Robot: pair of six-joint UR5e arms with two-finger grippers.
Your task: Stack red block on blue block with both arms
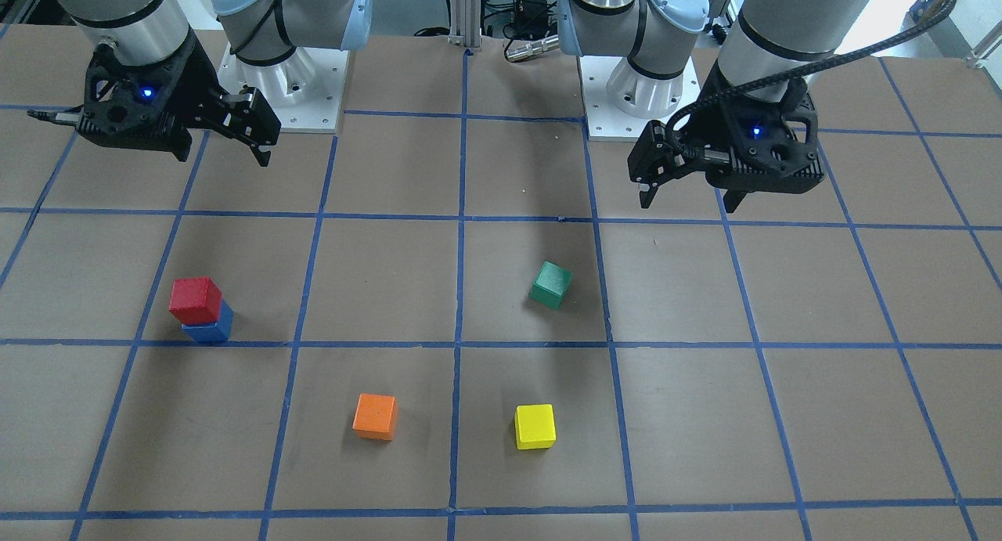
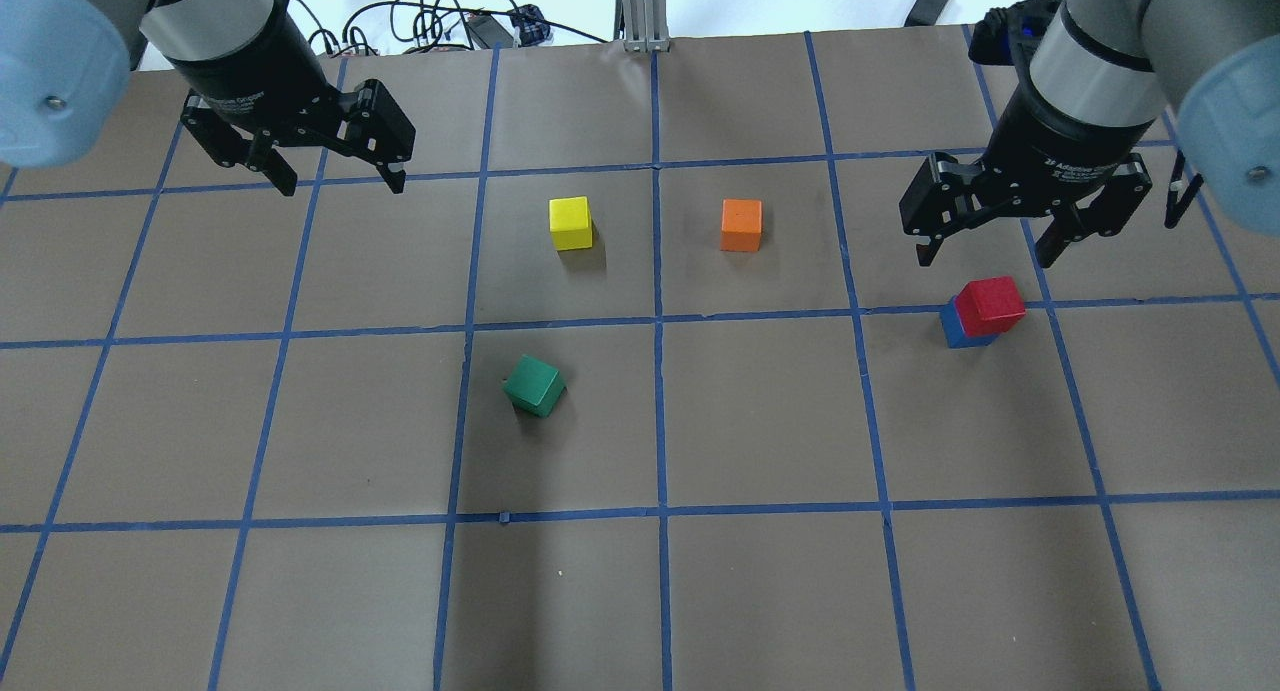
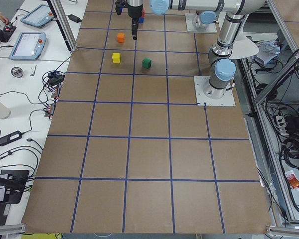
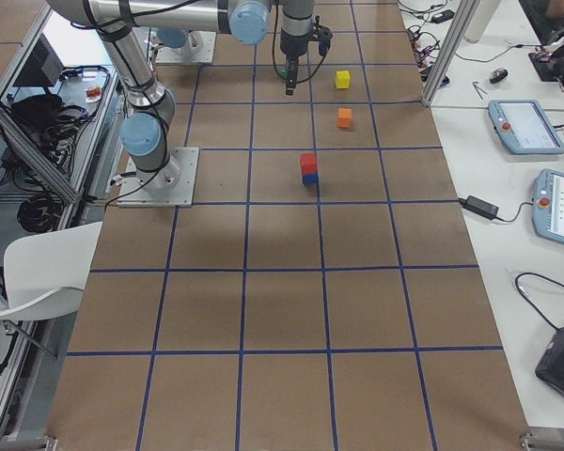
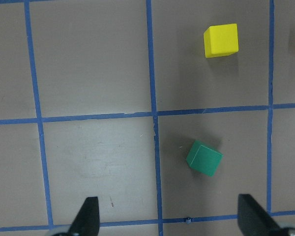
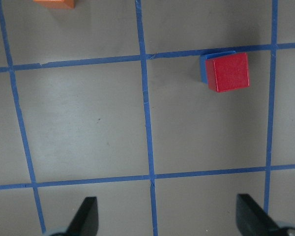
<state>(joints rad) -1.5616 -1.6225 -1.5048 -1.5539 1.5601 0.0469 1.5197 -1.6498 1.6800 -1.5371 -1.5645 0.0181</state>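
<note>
The red block (image 2: pixel 990 303) sits on top of the blue block (image 2: pixel 953 329), shifted slightly off its edges; the stack also shows in the front view, red (image 1: pixel 196 300) on blue (image 1: pixel 211 330), and in the right wrist view (image 6: pixel 228 72). My right gripper (image 2: pixel 985 258) is open and empty, raised above the table just beyond the stack. My left gripper (image 2: pixel 345 184) is open and empty, raised at the far left. The left wrist view shows its open fingertips (image 5: pixel 88 216) over bare table.
A green cube (image 2: pixel 534 385) lies rotated near the table's middle. A yellow cube (image 2: pixel 571 222) and an orange cube (image 2: pixel 741 224) stand farther out. Blue tape lines grid the brown table (image 2: pixel 760 591).
</note>
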